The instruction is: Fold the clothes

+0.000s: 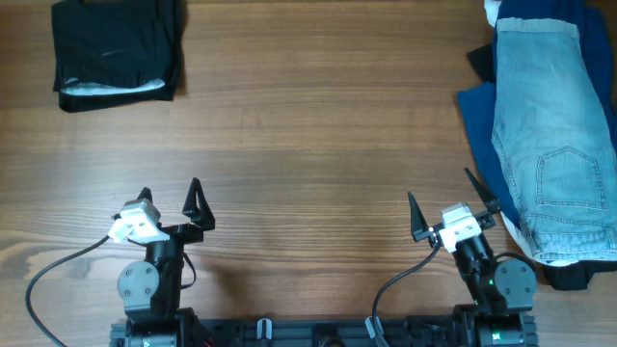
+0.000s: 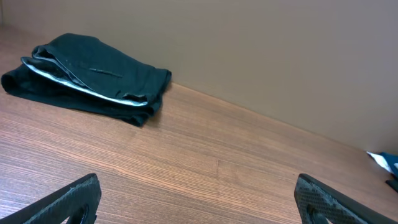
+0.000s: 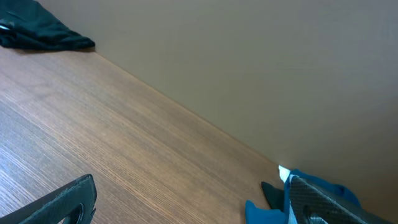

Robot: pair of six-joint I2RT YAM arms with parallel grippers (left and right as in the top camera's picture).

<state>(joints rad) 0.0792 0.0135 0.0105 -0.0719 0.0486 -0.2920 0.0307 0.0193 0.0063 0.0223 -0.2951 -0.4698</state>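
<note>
Pale light-blue denim shorts [image 1: 554, 145] lie at right edge of wooden table [image 1: 308, 145], atop dark navy garment [image 1: 477, 125], back pocket up. Left pincer [image 1: 170, 189] and right pincer [image 1: 440, 185] both spread wide, empty, at near side. Black folded garment with white edge [image 1: 116, 43] far left.

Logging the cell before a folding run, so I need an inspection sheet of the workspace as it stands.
Surface: wooden table, no spills seen.
Job's things: pale denim shorts lie at the right edge, with no gripper touching them.
Clutter: dark blue garment under the shorts; black folded garment in the far left corner.
Grippers: left gripper open, empty; right gripper open, empty.
Cables: left cable and right cable loop by the arm bases.
Surroundings: plain beige wall behind the table.
</note>
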